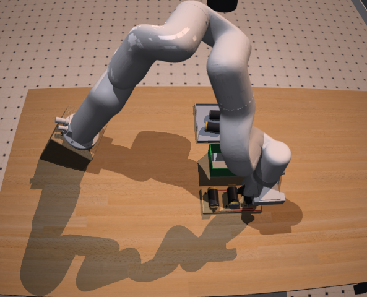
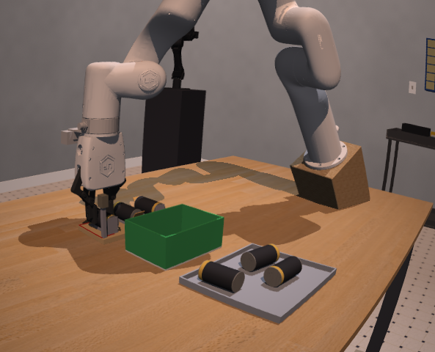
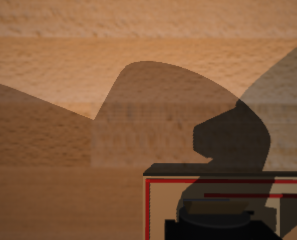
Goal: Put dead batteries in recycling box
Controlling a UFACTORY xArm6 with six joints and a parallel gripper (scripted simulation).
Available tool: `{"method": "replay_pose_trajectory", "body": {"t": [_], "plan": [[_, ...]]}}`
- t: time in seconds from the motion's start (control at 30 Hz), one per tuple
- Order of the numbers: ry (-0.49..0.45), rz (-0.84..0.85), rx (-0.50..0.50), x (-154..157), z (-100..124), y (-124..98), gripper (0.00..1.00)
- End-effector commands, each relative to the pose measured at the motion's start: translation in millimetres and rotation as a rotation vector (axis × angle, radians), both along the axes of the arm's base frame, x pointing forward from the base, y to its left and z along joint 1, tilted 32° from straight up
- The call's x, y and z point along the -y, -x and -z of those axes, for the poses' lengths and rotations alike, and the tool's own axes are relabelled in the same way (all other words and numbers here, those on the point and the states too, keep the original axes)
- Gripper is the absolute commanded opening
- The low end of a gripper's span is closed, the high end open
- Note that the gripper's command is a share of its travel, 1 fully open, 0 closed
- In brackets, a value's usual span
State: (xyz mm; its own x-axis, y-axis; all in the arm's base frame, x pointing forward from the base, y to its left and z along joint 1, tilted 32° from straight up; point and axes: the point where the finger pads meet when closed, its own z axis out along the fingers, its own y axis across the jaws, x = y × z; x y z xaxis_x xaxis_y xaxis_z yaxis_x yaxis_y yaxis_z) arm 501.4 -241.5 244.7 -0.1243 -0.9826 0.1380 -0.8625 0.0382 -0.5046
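Observation:
My gripper (image 1: pixel 247 198) (image 2: pixel 99 224) is down on the holder board (image 1: pixel 205 211) (image 2: pixel 84 227) (image 3: pixel 160 200), which has a red outline. It is shut on the battery (image 3: pixel 215 219) at the board's end nearest the wrist; my fingers and wrist mostly hide that battery in the top and exterior views. Two more black batteries (image 1: pixel 213 197) (image 1: pixel 233 195) (image 2: pixel 126 210) (image 2: pixel 149 204) lie in the holders beside it. The green recycling box (image 1: pixel 211 156) (image 2: pixel 175 238) stands upright next to the board. I cannot see the bulb.
A grey tray (image 1: pixel 202 137) (image 2: pixel 255 299) beyond the box holds three black batteries (image 2: pixel 221 276) (image 2: pixel 260 257) (image 2: pixel 282 270). The arm's wooden base block (image 2: pixel 334 185) stands at the table's far side. My arm hangs over the box and the tray.

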Motion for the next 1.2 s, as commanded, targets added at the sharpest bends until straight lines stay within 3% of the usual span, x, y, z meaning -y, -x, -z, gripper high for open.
{"method": "replay_pose_trajectory", "body": {"t": [0.0, 0.23, 0.53, 0.87, 1.07, 1.17], "plan": [[0.002, 0.0, 0.003, 0.3, -1.9, -0.6, 0.28], [0.002, 0.0, 0.003, -0.4, -5.2, 1.3, 0.28], [0.002, 0.0, 0.003, -7.2, -36.6, 19.6, 0.28], [0.002, 0.0, 0.003, -8.1, -40.8, 22.0, 0.28], [0.002, 0.0, 0.003, -19.8, -95.1, 53.5, 0.28], [0.002, 0.0, 0.003, -20.6, -98.8, 55.7, 0.28]]}}
